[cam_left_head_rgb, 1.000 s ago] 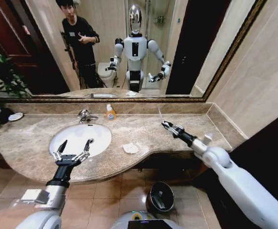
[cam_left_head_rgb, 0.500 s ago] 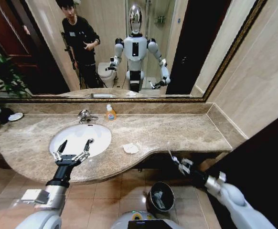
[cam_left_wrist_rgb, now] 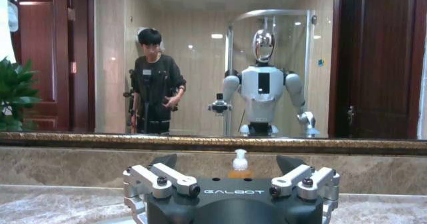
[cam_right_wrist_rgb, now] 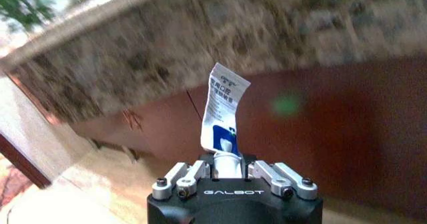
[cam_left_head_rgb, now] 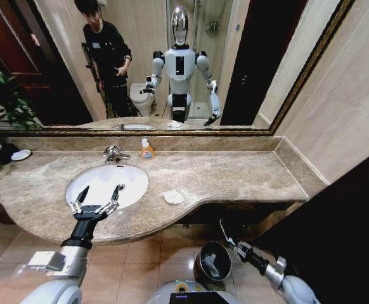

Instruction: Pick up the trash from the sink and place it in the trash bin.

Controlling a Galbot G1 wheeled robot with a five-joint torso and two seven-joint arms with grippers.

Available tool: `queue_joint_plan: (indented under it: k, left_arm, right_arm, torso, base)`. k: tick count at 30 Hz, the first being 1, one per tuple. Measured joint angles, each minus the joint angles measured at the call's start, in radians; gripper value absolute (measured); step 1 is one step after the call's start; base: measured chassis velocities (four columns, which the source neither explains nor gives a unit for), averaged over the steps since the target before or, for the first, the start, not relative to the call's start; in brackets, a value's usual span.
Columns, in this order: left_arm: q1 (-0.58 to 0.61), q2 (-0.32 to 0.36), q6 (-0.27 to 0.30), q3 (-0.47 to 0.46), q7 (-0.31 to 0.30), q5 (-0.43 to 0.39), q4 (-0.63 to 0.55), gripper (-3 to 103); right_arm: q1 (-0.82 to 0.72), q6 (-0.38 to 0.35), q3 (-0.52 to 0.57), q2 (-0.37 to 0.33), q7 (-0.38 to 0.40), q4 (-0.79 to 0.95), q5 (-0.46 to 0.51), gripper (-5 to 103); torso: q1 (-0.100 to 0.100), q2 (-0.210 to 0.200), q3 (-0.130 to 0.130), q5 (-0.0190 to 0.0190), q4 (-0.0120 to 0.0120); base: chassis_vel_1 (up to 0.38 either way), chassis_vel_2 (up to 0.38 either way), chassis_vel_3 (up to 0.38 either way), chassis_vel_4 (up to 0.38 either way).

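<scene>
My right gripper (cam_left_head_rgb: pixel 229 240) hangs below the counter edge, just right of the trash bin (cam_left_head_rgb: pixel 201 256), a small round dark bin on the floor tiles. It is shut on a piece of trash, a white tube with a blue mark (cam_right_wrist_rgb: pixel 223 115) that sticks up from my right gripper (cam_right_wrist_rgb: pixel 227 160). A pale piece lies inside the bin. My left gripper (cam_left_head_rgb: pixel 97 199) hovers open over the front rim of the sink (cam_left_head_rgb: pixel 134 177), a white oval basin, with nothing between its fingers. In the left wrist view my left gripper (cam_left_wrist_rgb: pixel 230 163) faces the mirror. A crumpled white tissue (cam_left_head_rgb: pixel 173 197) lies on the counter right of the basin.
An orange-yellow soap bottle (cam_left_head_rgb: pixel 146 150) and a chrome tap (cam_left_head_rgb: pixel 113 154) stand behind the basin. The marble counter (cam_left_head_rgb: pixel 248 177) runs to the right wall. A plant (cam_left_head_rgb: pixel 4 104) and a small dish (cam_left_head_rgb: pixel 20 154) sit at the far left. A person shows in the mirror.
My right arm has swung down from above the counter's right end to just below the counter's height, carrying the tube. The left arm has stayed still.
</scene>
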Motion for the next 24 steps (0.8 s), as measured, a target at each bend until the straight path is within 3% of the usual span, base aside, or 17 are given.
queue_joint_plan:
  k: [5, 9, 11, 12, 16, 21, 24]
  left_arm:
    - [0.0, 0.0, 0.0, 0.0, 0.0, 0.0, 0.0, 100]
    - [0.0, 0.0, 0.0, 0.0, 0.0, 0.0, 0.0, 100]
    - [0.0, 0.0, 0.0, 0.0, 0.0, 0.0, 0.0, 100]
    - [0.0, 0.0, 0.0, 0.0, 0.0, 0.0, 0.0, 100]
    - [0.0, 0.0, 0.0, 0.0, 0.0, 0.0, 0.0, 100]
    - [0.0, 0.0, 0.0, 0.0, 0.0, 0.0, 0.0, 100]
    - [0.0, 0.0, 0.0, 0.0, 0.0, 0.0, 0.0, 100]
  right_arm:
    - [0.046, 0.05, 0.002, 0.011, 0.009, -0.153, -0.056, 22]
    - [0.074, 0.104, 0.006, 0.008, 0.015, -0.247, -0.096, 32]
    - [0.083, 0.119, 0.007, 0.004, 0.025, -0.273, -0.101, 42]
    - [0.083, 0.119, 0.007, 0.004, 0.025, -0.273, -0.101, 42]
    - [0.085, 0.118, 0.009, 0.012, 0.039, -0.269, -0.107, 64]
    - [0.082, 0.115, 0.011, 0.018, 0.055, -0.246, -0.111, 76]
    - [0.057, 0.112, 0.019, 0.019, 0.061, -0.166, -0.079, 91]
  torso:
    - [0.0, 0.0, 0.0, 0.0001, 0.0]
    - [0.0, 0.0, 0.0, 0.0, 0.0]
    - [0.0, 0.0, 0.0, -0.0002, 0.0]
    - [0.0, 0.0, 0.0, -0.0002, 0.0]
    - [0.0, 0.0, 0.0, 0.0, 0.0]
    - [0.0, 0.0, 0.0, 0.0001, 0.0]
    - [0.0, 0.0, 0.0, 0.0002, 0.0]
  base:
    - [0.0, 0.0, 0.0, 0.0]
    - [0.0, 0.0, 0.0, 0.0]
    - [0.0, 0.0, 0.0, 0.0]
    - [0.0, 0.0, 0.0, 0.0]
    - [0.0, 0.0, 0.0, 0.0]
    - [0.0, 0.0, 0.0, 0.0]
    - [0.0, 0.0, 0.0, 0.0]
